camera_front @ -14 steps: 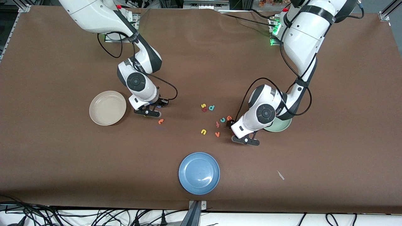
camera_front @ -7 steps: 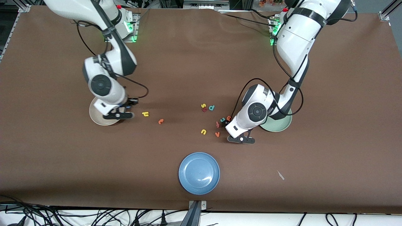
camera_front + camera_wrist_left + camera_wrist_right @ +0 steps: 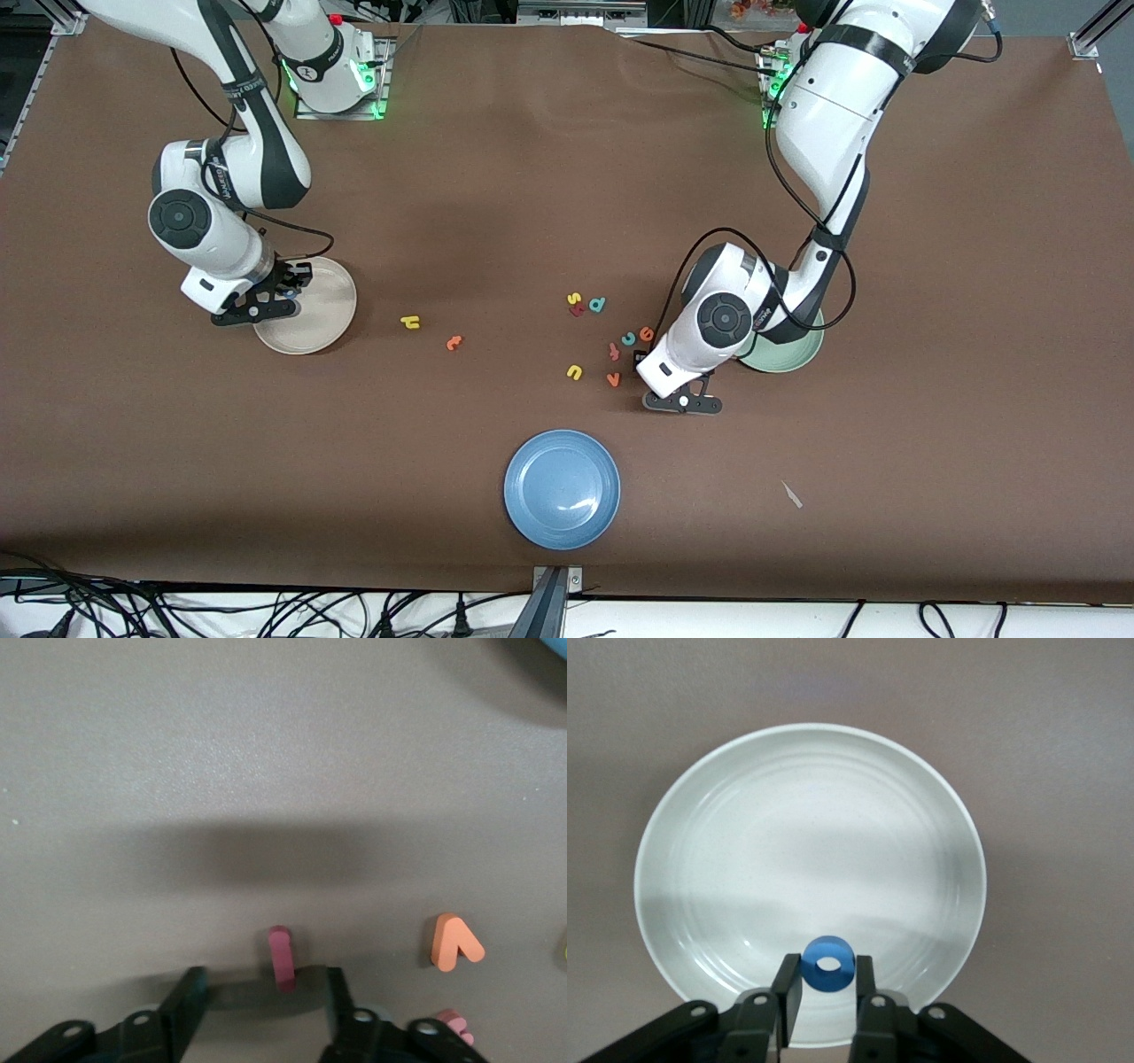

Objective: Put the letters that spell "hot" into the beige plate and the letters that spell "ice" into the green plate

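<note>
While the right gripper hovers over the edge of the beige plate in the middle band of the front view, toward the right arm's end of the table, its fingers pinch the blue o. In the right wrist view the ring hangs above the plate's inner slope, just inside the rim.

The yellow h and orange t lie on the brown table between that plate and the cluster of letters near the centre of the frame.

The left gripper is low over the table at the cluster's edge, just beside the green plate. Its jaws stand apart, one on each side of the dark red i without touching it. The orange v lies close by. The teal c and orange e sit side by side just above the gripper in the front view.

A blue plate rests low in the frame's centre.
</note>
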You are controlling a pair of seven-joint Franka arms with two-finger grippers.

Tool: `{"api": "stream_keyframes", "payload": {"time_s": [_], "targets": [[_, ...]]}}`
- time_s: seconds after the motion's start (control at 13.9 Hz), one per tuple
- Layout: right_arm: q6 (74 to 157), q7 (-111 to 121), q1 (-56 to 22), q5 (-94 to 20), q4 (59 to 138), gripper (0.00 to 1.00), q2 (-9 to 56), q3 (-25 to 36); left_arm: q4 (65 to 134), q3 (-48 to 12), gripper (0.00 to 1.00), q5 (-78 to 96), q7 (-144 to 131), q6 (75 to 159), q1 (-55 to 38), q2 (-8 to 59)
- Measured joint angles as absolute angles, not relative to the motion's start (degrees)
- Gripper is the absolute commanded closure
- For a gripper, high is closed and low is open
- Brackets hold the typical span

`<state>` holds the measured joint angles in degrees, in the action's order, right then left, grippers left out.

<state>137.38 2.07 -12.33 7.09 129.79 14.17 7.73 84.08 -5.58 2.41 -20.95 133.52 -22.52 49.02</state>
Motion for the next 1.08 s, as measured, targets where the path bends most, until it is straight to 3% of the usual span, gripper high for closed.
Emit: {"api": "stream_keyframes", "payload": {"time_s": [0.29,0.65,1.08], "targets": [[136.9,2.4,-12.5,2.8,129.5,0.0,14.1,7.5,84.0,-5.6,0.44,2.4,-21.0,133.5,-22.6,49.1],[134.1,1.9,-13.1,0.4,125.8,0.0,14.9,3.3,83.7,-5.4,1.0,2.4,-21.0,133.5,-22.6,49.1],[134.1,-14.7,-13.8,-3.0,117.7,0.0,21.3,-4.6,83.5,-5.4,1.0,0.9,-21.0,133.5,-22.6,49.1]]}}
